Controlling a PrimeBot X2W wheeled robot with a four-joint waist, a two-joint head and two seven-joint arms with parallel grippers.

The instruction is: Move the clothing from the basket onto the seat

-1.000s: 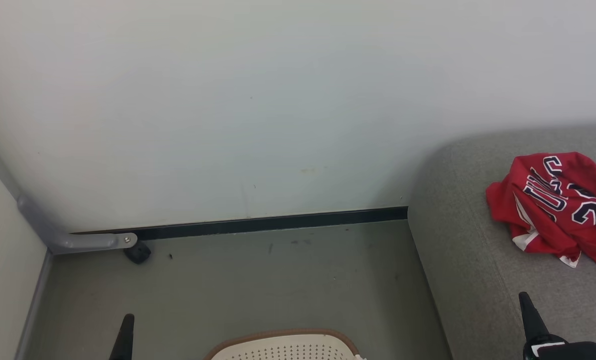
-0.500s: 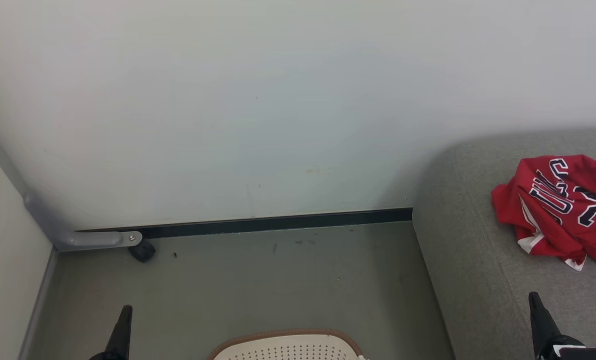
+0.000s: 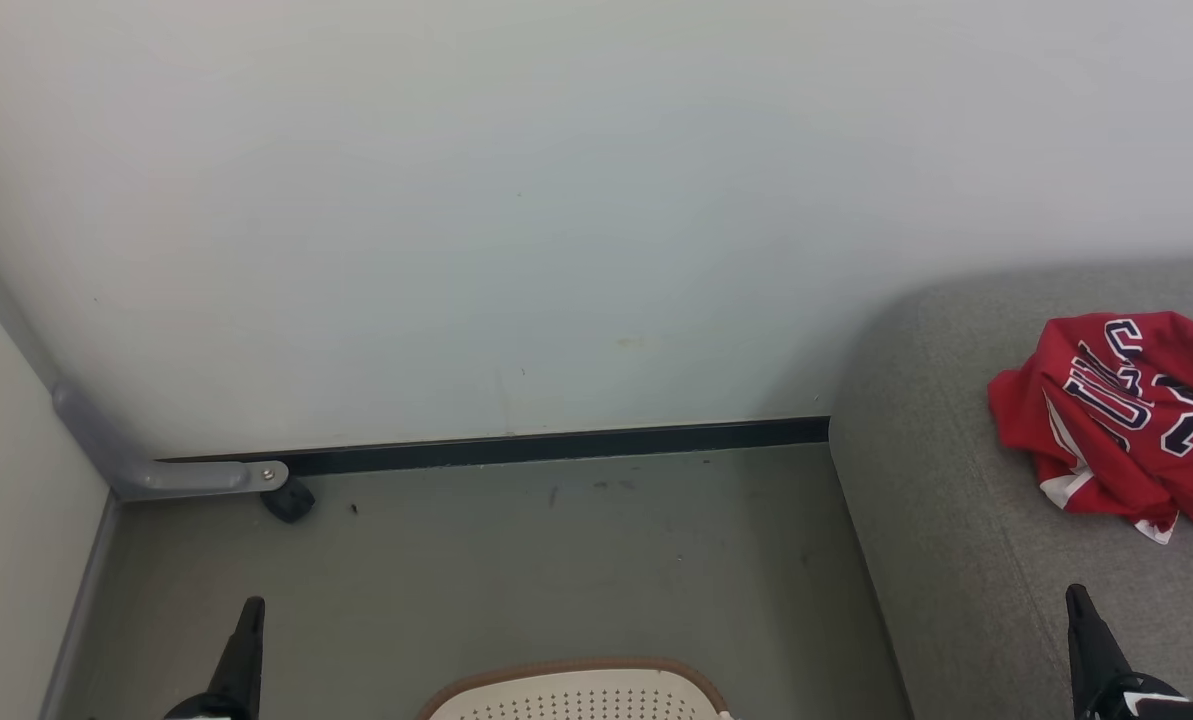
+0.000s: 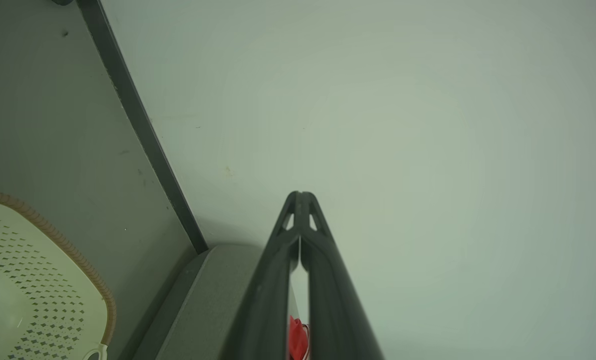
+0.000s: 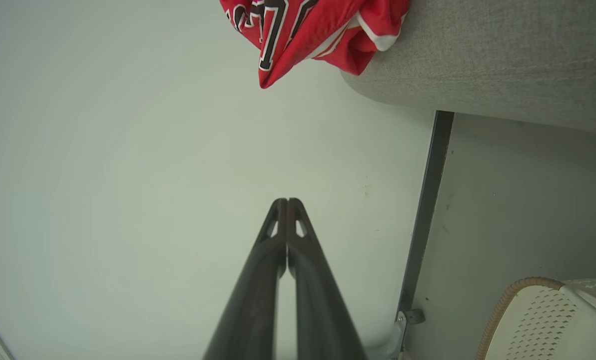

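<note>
On the grey seat (image 3: 946, 560) at right, a crumpled red jersey (image 3: 1121, 420) with navy lettering lies apart from the basket (image 3: 576, 664). The cream basket stands on the floor (image 3: 556, 560), left of the seat. The left jaws and right jaws are each pressed together, pointing toward the pale wall (image 3: 556, 200).

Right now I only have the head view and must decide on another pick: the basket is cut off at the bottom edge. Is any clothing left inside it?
Observer: The left wrist view shows more of the basket: perforated wall, smooth floor, no red fabric in the part shown.
Operator: Are my grippers holding anything?
Observer: The right gripper is shut, fingertips together, nothing between them.
Operator: And the left?
Observer: The left gripper is shut too, tips touching, nothing clamped.
</note>
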